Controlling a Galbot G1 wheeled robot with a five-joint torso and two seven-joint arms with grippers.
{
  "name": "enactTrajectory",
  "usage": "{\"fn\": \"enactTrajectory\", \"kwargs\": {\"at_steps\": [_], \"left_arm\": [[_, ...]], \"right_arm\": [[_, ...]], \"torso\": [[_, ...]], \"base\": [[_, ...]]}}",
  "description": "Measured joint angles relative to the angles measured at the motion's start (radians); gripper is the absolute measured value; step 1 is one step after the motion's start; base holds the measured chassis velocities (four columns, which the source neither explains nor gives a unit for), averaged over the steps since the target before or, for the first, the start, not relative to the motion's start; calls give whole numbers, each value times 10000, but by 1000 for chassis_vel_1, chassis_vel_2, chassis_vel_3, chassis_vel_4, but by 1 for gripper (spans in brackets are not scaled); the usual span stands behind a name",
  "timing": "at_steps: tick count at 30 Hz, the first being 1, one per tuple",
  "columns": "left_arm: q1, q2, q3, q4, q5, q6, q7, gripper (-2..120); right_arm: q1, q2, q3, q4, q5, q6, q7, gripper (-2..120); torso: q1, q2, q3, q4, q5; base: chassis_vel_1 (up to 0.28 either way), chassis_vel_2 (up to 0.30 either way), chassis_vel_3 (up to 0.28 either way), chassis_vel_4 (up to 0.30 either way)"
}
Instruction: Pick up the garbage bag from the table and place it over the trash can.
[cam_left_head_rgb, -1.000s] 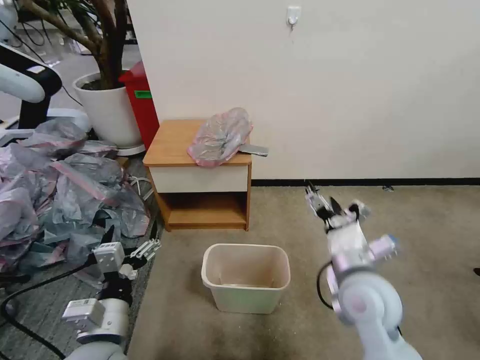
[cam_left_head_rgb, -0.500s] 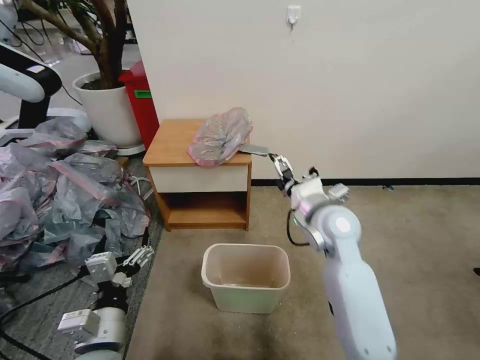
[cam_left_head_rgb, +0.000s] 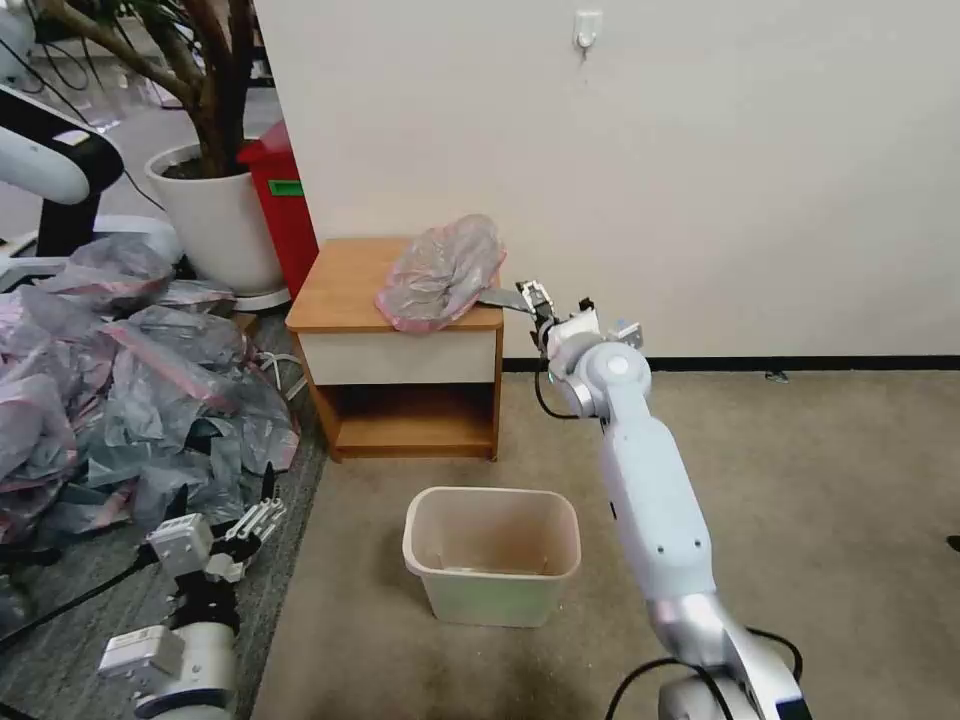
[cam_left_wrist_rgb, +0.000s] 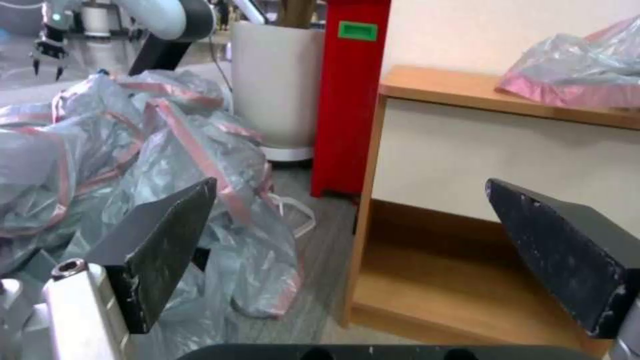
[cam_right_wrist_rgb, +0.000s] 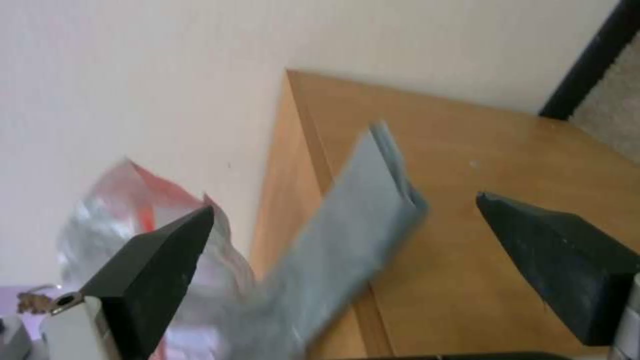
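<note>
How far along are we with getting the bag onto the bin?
Nothing is finished yet. The garbage bag lies on the table, ungrasped. In hand: the right gripper, open, is at the flat grey strip of the bag that juts past the table's edge, fingers either side of it. The left gripper waits low by the bag heap. Left: grasp, lift and fit it over the unlined trash can.

The right arm (cam_left_head_rgb: 655, 500) in the centre-right of the head view is glossy white with a silver-grey elbow joint at the bottom, a black cable looping beside the wrist and another at the lower edge. Small dark screw dots mark its forearm. The right gripper (cam_left_head_rgb: 536, 297) carries dark wedge-shaped fingers (cam_right_wrist_rgb: 567, 260) on pale metal mounts. At lower left, the left gripper (cam_left_head_rgb: 262, 505) sits on a white boxy wrist with grey labelled blocks and a black cable; its fingers (cam_left_wrist_rgb: 160, 250) are black and scuffed.
</note>
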Motion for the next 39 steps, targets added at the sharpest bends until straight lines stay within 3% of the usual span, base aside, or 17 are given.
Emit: {"fn": "enactTrajectory", "kwargs": {"at_steps": [24, 28, 39], "left_arm": [[79, -173, -205, -29, 60, -42, -7, 100], [114, -177, -257, -29, 68, -68, -11, 100], [101, -180, -370, 53, 97, -98, -37, 100]], "right_arm": [[450, -21, -58, -962, -105, -371, -32, 93], [535, -22, -64, -1107, -172, -374, -51, 86], [598, -24, -55, -1227, -294, -379, -88, 43]], "torso": [[0, 0, 0, 0, 1], [0, 0, 0, 0, 1], [0, 0, 0, 0, 1]], "base": [[0, 0, 0, 0], [0, 0, 0, 0], [0, 0, 0, 0]]}}
